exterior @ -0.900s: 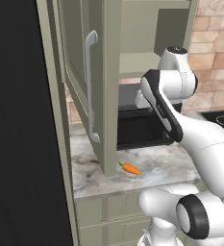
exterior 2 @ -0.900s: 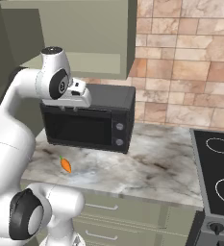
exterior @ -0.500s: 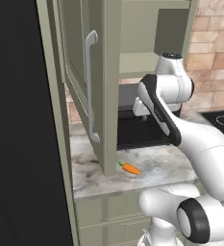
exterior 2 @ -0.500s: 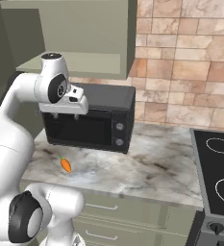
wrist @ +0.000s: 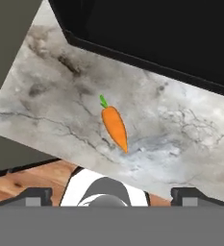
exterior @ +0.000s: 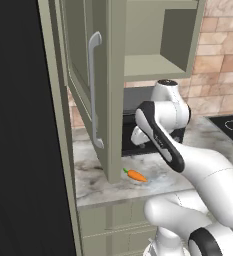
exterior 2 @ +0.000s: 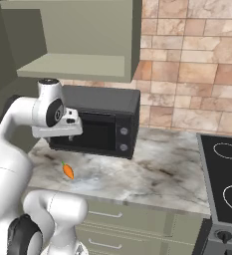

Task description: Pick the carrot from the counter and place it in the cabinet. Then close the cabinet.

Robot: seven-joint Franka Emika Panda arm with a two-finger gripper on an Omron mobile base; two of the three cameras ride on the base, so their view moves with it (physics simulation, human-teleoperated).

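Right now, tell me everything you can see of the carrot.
The carrot is small, orange and tapered, with a short green top. It lies flat on the marbled counter, just in front of the black microwave and near the counter's front edge. Nothing touches it but the stone; the end effector is above it, not in contact.

The carrot [wrist: 115, 127] lies on the counter [wrist: 190, 139] before the microwave [exterior 2: 102, 127], below the cabinet [exterior 2: 77, 45].
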